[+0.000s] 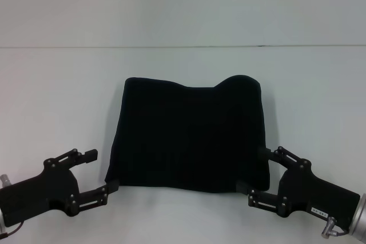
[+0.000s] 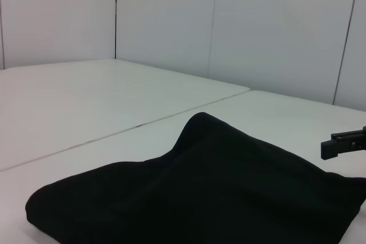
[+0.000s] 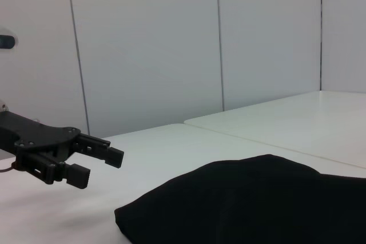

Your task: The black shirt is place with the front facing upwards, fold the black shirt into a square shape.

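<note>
Here, folded black shirt [image 1: 189, 135], open tools flanking

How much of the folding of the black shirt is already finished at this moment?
Mostly done: the black shirt lies as a compact, roughly square bundle, no lettering showing. In hand: nothing; the left gripper and right gripper sit open at its near corners. Left: perhaps flattening the bumpy far edge.

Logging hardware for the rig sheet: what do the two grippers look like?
Both are matte black, boxy bodies with linkage-style fingers and visible screws. The right gripper has a silver wrist collar and a small white label; the left gripper shows a silver wrist fitting.
</note>
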You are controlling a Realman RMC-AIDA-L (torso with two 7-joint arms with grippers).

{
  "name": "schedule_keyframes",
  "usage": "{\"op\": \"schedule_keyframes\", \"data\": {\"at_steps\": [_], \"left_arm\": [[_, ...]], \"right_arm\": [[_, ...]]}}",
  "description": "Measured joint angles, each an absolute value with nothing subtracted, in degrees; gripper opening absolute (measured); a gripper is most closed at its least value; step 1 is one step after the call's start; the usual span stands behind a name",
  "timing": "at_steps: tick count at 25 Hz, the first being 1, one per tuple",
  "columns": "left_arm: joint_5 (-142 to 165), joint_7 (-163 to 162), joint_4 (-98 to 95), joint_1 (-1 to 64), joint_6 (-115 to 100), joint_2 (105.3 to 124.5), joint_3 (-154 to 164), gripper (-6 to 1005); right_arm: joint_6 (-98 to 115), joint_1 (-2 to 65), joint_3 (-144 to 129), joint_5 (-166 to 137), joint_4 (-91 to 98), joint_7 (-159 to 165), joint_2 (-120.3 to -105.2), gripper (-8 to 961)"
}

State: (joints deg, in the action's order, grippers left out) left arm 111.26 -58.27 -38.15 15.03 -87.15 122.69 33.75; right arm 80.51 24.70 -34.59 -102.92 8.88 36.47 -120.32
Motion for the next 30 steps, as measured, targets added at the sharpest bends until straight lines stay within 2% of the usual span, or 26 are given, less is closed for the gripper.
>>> {"op": "schedule_keyframes", "data": {"at_steps": [30], "left_arm": [[111.4, -58.3, -38.1, 15.1, -87.4, 122.87, 33.8, 841]], "right_arm": [[81.5, 24.4, -34.4, -102.9, 8.9, 36.5, -120.32, 944]]}}
